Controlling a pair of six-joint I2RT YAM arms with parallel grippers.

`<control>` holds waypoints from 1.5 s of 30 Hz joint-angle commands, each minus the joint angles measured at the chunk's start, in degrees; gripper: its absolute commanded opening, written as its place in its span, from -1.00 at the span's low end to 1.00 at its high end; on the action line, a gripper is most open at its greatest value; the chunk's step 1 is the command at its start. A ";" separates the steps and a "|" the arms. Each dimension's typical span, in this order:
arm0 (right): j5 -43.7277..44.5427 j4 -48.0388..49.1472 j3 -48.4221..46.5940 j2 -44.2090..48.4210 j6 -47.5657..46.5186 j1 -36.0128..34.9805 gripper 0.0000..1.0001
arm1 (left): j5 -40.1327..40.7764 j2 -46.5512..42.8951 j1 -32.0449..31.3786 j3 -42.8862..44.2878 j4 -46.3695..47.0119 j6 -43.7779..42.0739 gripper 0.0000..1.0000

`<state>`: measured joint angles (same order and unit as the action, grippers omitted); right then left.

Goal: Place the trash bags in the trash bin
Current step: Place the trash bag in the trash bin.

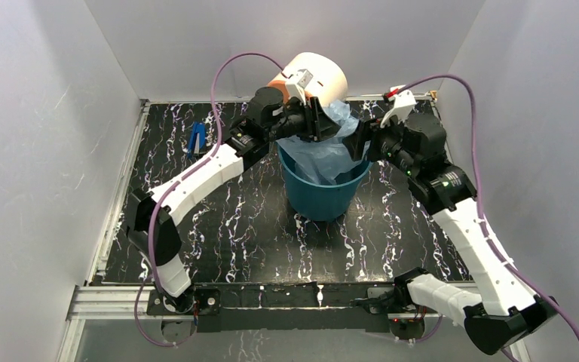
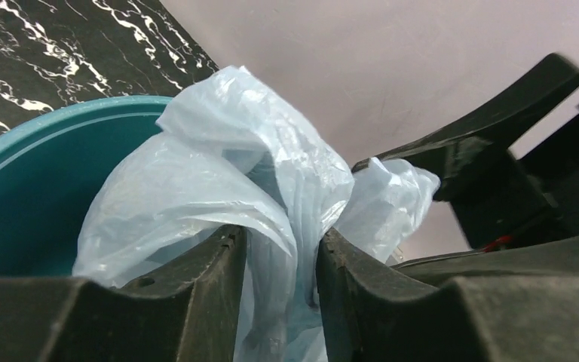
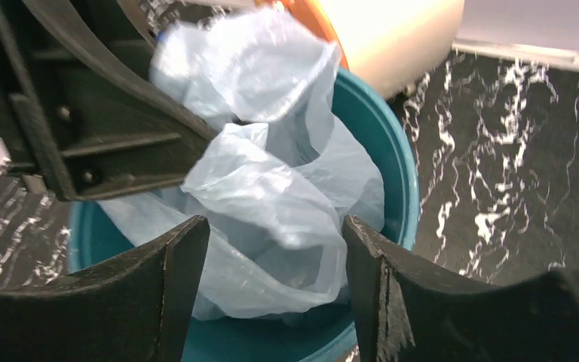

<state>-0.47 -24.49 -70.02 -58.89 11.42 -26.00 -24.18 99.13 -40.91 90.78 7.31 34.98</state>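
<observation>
Top view: I count one trash bag bulging out of one trash bin mid-tabletop. One drum sits at the bin's 12 o'clock, with the left jaws at its 11 and the right jaws at its 2. Left wrist: the left jaws stand narrowly parted with a bag fold in the gap, and I cannot tell if they grip it. Right wrist: the right jaws are spread wide around the bag, not pinching it.

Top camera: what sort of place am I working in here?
Probably a lab test cell, not a home: plain white panels box in a black marbled tabletop, a metal rail edges its near side, and purple cables loop above it.
</observation>
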 commanded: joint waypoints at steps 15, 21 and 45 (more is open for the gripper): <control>-19.04 -5.07 -22.46 -7.10 -4.44 0.02 0.59 | 12.04 -17.45 0.96 4.81 -20.25 -13.20 0.02; -24.51 -10.58 -27.84 -13.76 -10.37 -0.10 0.64 | 15.27 -20.00 1.35 5.15 -26.66 -17.45 0.10; -4.25 -11.00 -30.43 -25.89 -13.45 -5.16 -0.37 | 16.02 -13.98 1.93 8.29 -43.08 -22.83 -0.43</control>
<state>-12.43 -37.71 -102.13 -87.53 -3.14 -31.16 -3.84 82.35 -39.46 96.82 -32.67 12.43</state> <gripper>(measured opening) 0.454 0.380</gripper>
